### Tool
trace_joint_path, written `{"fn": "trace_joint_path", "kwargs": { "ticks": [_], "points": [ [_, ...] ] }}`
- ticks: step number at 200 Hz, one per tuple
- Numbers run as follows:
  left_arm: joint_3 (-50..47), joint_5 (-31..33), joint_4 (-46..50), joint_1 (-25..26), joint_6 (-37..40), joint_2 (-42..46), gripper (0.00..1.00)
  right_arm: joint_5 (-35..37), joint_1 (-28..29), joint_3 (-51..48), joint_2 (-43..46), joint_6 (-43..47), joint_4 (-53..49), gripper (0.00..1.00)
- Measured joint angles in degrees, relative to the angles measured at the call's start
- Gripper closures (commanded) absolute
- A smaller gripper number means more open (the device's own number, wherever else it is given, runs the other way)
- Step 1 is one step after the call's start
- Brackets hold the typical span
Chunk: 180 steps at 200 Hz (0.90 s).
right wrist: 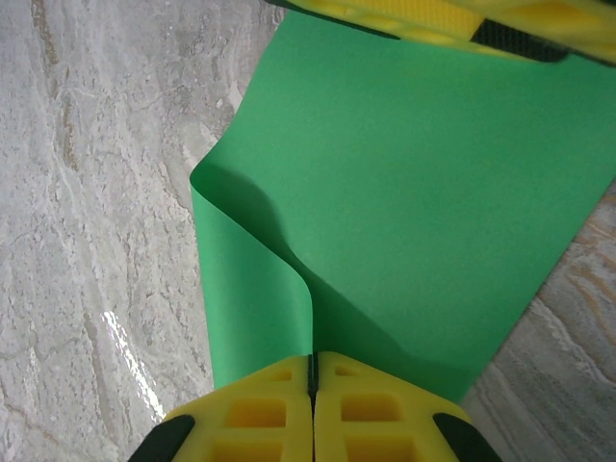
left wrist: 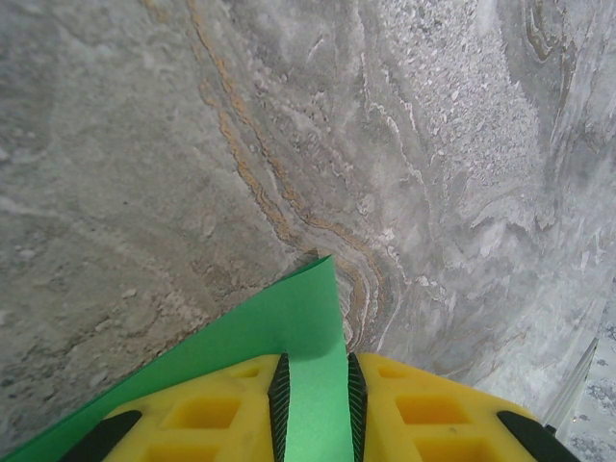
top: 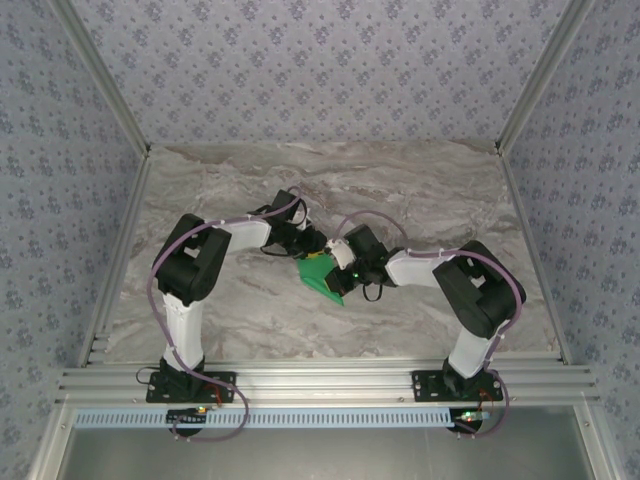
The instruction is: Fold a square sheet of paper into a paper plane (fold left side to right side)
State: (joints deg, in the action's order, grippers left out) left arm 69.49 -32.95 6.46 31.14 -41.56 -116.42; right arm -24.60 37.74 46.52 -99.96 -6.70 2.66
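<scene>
Paper [top: 322,278] is mid-fold. Right end effector [right wrist: 313,368] pinches its raised edge; left end effector [left wrist: 318,385], slightly spread, sits over it. Next, press it flat.

**Green sheet, covered and cropped**
From above, the square sheet of paper [top: 325,282] lies largely hidden beneath both wrists at frame centre, its outline too small to read. In the left wrist view it runs off the bottom edge at the left gripper [left wrist: 317,362]. In the right wrist view its right side is cropped, and its pinched fold vanishes into the right gripper [right wrist: 313,362].
</scene>
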Motion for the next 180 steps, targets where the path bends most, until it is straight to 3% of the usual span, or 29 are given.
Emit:
{"fn": "trace_joint_path", "kwargs": {
  "ticks": [180],
  "points": [
    [0.1,0.0,0.0,0.1,0.0,-0.1,0.75,1.7,0.0,1.9,0.2,0.0,-3.2,0.93]
  ]
}}
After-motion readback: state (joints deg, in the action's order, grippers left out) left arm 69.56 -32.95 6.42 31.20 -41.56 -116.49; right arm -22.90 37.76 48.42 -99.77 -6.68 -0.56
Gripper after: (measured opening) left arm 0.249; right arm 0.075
